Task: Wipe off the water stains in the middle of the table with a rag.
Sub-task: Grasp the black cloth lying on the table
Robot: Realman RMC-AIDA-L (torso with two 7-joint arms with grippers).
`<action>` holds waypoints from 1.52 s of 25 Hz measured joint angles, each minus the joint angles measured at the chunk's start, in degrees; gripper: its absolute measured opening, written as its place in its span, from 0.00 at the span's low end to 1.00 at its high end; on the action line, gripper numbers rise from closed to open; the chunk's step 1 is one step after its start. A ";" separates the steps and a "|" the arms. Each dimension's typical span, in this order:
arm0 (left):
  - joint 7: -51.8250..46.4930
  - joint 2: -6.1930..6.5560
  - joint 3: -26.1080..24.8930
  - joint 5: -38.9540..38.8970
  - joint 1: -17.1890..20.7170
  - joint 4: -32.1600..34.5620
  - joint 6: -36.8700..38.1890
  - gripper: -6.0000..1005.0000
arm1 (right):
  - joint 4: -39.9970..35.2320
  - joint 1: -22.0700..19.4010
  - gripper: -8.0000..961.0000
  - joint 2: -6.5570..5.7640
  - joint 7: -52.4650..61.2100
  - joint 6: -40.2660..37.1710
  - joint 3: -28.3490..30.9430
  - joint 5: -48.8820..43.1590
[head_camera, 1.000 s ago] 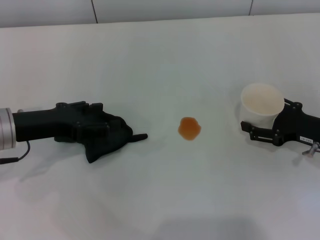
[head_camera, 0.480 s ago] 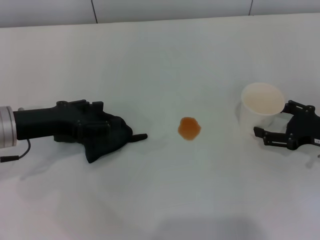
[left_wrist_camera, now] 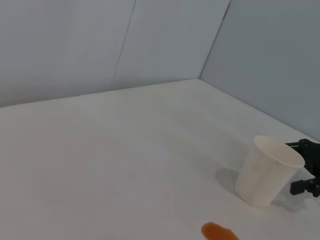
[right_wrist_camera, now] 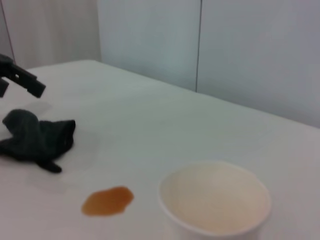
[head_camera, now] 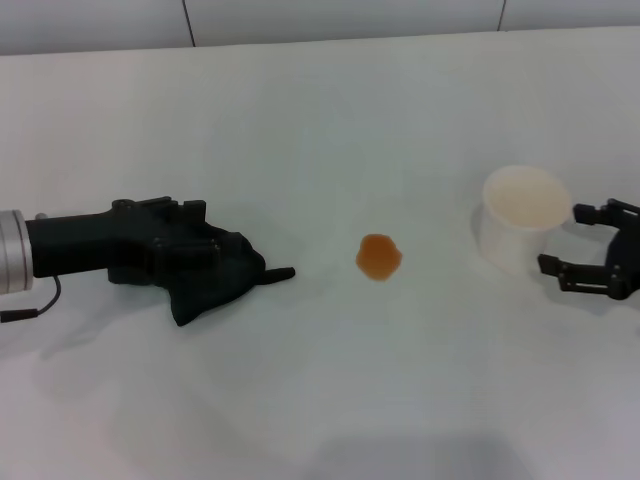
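Note:
The water stains are one small orange-brown blot [head_camera: 379,257] in the middle of the white table [head_camera: 320,120]; the blot [right_wrist_camera: 107,201] also shows in the right wrist view. The black rag [head_camera: 225,275] lies crumpled at the left, its pointed corner aimed at the blot. My left gripper [head_camera: 205,262] is low over the rag and merges with it in the head view. The right wrist view shows the rag [right_wrist_camera: 37,140] resting on the table. My right gripper [head_camera: 563,240] is open at the far right, just clear of the cup.
A white plastic cup [head_camera: 524,215] stands upright right of the blot, between it and my right gripper. The cup [left_wrist_camera: 265,172] looks empty. A grey wall runs along the table's far edge.
My right gripper has drawn back from the cup to the right. The left arm, rag, cup and blot have stayed put.

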 joint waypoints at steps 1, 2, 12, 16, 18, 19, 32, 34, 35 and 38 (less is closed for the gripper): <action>0.00 0.03 0.00 0.00 -0.08 0.00 0.00 0.80 | -1.25 -0.31 0.90 0.05 1.23 -0.16 0.98 -2.03; 0.00 0.04 0.00 0.00 -0.17 0.00 -0.01 0.80 | -2.07 -0.54 0.90 0.13 2.01 -0.33 1.62 -3.23; 0.00 0.03 0.02 0.00 -0.66 0.00 -0.51 0.80 | -9.29 -0.77 0.90 -0.11 7.18 -9.86 11.30 -9.74; 0.00 0.05 0.01 0.00 -0.67 0.00 -0.69 0.80 | -13.17 -0.80 0.90 -0.12 7.57 -16.20 14.46 -9.94; 0.00 0.08 0.01 -0.01 -0.69 -0.01 -0.72 0.80 | -14.66 -0.66 0.90 -0.06 7.81 -18.54 15.18 -10.15; 0.00 0.08 0.02 -0.01 -0.73 0.00 -0.72 0.80 | -15.32 -0.53 0.90 0.01 7.93 -19.36 15.34 -10.20; -11.50 1.19 0.56 2.96 -1.48 9.22 4.95 0.79 | -19.42 4.24 0.90 1.49 8.60 -24.23 14.14 -14.17; -14.68 1.46 0.57 4.46 -1.88 12.47 6.48 0.79 | -18.98 4.81 0.90 1.49 8.40 -23.96 13.98 -14.25; -17.49 1.61 0.62 5.50 -2.64 14.98 7.38 0.79 | -18.82 5.00 0.90 1.49 8.33 -23.76 13.79 -14.25; -25.08 1.67 1.52 8.63 -5.30 20.85 8.54 0.79 | -18.43 5.19 0.90 1.55 8.31 -22.65 13.05 -14.27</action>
